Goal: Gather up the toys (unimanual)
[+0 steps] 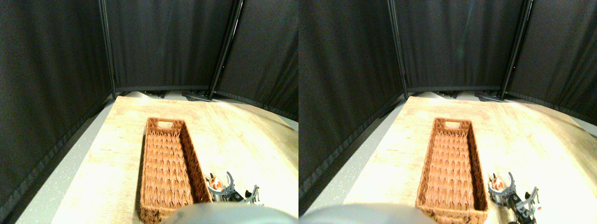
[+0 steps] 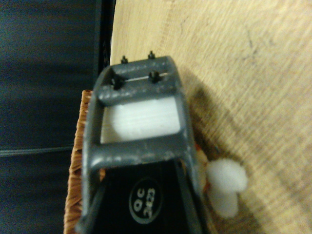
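Note:
A single toy point(image 1: 212, 180) shows, a small white plush with orange-red patches, just off the right wall of the long brown wicker basket point(image 1: 165, 161) near its front end. My right gripper point(image 1: 218, 181) reaches in from the lower right and is at the toy, with its grey curved jaws not yet shut on it. In the wrist view the toy's white fluff point(image 2: 225, 184) bulges out beside the dark jaw frame. The basket's rim point(image 2: 77, 170) lies right alongside. Nothing shows inside the basket.
The basket lies lengthwise on a light wooden board point(image 1: 242, 135), with bare wood to its right and beyond it. Grey floor point(image 1: 65, 168) runs along the left. Black curtain panels point(image 1: 163, 42) close in the back and both sides.

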You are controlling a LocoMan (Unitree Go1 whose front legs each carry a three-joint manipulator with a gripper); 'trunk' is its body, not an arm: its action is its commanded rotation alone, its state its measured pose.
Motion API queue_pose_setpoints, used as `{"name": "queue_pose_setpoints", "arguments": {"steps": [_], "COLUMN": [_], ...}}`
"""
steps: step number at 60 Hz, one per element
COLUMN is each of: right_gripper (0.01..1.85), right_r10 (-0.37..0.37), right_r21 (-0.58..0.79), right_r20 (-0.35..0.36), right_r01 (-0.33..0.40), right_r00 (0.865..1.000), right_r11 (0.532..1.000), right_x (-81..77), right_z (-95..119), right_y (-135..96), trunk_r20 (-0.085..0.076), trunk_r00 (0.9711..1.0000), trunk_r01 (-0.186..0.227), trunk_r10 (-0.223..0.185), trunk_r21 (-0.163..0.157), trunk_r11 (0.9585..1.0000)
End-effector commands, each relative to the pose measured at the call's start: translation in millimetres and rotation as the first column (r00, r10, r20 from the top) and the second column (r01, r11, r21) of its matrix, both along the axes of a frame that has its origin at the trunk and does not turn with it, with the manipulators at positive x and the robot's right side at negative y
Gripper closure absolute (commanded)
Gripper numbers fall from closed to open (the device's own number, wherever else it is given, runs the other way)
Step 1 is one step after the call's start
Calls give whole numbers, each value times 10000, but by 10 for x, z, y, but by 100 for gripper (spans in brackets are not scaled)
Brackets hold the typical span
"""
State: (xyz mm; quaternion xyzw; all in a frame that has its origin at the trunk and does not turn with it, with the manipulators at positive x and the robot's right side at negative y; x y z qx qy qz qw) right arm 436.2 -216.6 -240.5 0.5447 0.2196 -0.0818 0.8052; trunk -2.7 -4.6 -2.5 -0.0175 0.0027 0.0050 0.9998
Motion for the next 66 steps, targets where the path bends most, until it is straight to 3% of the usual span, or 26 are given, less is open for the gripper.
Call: {"name": "queue_pose_setpoints", "arguments": {"steps": [1, 15, 24, 26, 28, 30, 31, 35, 50, 55, 66], "right_gripper": [104, 91, 95, 103, 130, 175, 180, 180, 180, 180, 180], "right_r10": [-317, -896, -1200, -1293, -1381, -1464, -1550, -1604, -1550, -1955, -1499], "right_r21": [-180, 462, 614, 338, 131, -96, -229, -901, -971, -906, -879], "right_r20": [12, -619, -862, -782, -657, -314, -234, -161, -27, 61, 676], "right_r01": [318, 925, 1255, 1323, 1393, 1462, 1545, 1583, 1540, 1952, 1556], "right_r00": [9995, 9941, 9890, 9885, 9882, 9887, 9876, 9869, 9879, 9807, 9864], "right_r11": [9993, 9946, 9902, 9906, 9902, 9892, 9877, 9833, 9833, 9766, 9839], "right_x": [63, 65, 92, 95, 96, 108, 113, 120, 136, 118, 141], "right_z": [-28, -28, -88, -94, -102, -121, -124, -113, -21, 52, 165], "right_y": [-32, -106, -124, -120, -117, -119, -120, -129, -141, -142, -149], "trunk_r20": [-221, -279, -332, -344, -338, -350, -350, -355, -278, -276, -219], "trunk_r00": [9997, 9996, 9994, 9994, 9994, 9994, 9994, 9994, 9996, 9996, 9997], "trunk_r01": [-67, -3, 35, 46, 39, 34, 34, 33, 49, 57, 70], "trunk_r10": [62, -1, -39, -49, -42, -38, -38, -37, -52, -60, -73], "trunk_r21": [-213, -149, -103, -102, -108, -102, -102, -109, -92, -103, -124], "trunk_r11": [9997, 9999, 9999, 9999, 9999, 9999, 9999, 9999, 9999, 9999, 9999]}}
